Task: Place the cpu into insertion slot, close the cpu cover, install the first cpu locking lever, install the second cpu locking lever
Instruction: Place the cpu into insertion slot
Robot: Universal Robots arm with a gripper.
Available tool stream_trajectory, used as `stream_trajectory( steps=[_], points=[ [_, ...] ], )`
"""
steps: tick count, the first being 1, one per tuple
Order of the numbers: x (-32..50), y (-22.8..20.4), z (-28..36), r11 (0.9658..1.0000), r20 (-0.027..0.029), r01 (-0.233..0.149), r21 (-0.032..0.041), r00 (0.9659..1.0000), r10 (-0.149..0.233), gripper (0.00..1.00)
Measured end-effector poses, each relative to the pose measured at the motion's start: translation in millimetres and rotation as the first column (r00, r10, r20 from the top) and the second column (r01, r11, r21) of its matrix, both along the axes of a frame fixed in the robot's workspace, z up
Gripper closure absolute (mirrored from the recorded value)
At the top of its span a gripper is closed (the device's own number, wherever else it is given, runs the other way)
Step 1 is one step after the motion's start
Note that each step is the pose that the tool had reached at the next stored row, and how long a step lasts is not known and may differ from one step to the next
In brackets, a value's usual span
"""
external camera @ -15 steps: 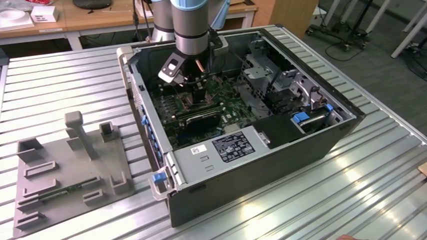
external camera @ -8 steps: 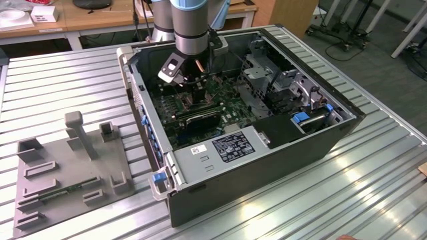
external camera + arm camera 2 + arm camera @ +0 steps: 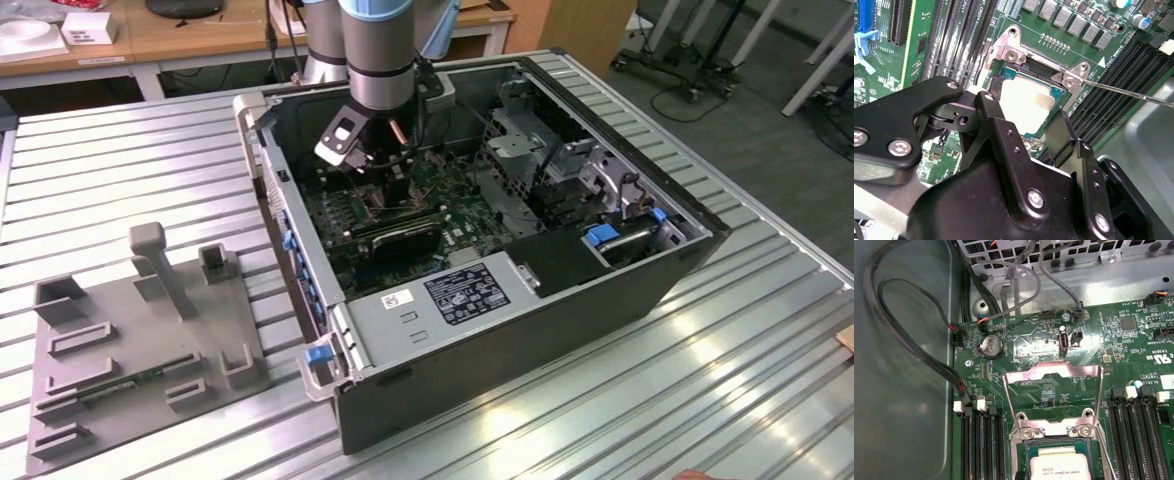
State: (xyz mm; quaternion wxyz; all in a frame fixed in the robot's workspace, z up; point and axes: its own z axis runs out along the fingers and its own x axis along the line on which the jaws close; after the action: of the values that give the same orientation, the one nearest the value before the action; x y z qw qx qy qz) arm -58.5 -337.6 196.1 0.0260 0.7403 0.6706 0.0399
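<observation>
"Gripper [image 3: 380, 165] is reaching down into the open computer case [image 3: 534, 330], over the motherboard [image 3: 454, 205]. Is it carrying anything?"

"It is pinching the cpu [image 3: 1026, 100]. In the second wrist view its black fingers [image 3: 1061, 132] are pressing against two opposite edges of the chip."

"And where is the cpu sitting?"

"It is lying flat inside the insertion slot [image 3: 1013, 54], within the silvery rim, between banks of long black memory slots [image 3: 956, 45]."

"Is the cpu cover [image 3: 1054, 371] lying over it?"

"No. In the first wrist view it is standing tilted away from the socket, hinged at one edge, with green board showing through its cut-out. A thin locking lever [image 3: 1134, 93] is sticking out free over the memory slots."

"Anything outside the case?"

"A grey fixture plate [image 3: 134, 350] is resting on the slatted table [image 3: 747, 330], at the exterior view's left."
</observation>
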Motion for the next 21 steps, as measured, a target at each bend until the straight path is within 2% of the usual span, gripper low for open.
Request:
stream_trajectory(
  steps=[21],
  points=[
    [1.4,-0.9,1.3,1.0,0.0002,0.006,0.0002,1.0,-0.006,0.39]
  ],
)
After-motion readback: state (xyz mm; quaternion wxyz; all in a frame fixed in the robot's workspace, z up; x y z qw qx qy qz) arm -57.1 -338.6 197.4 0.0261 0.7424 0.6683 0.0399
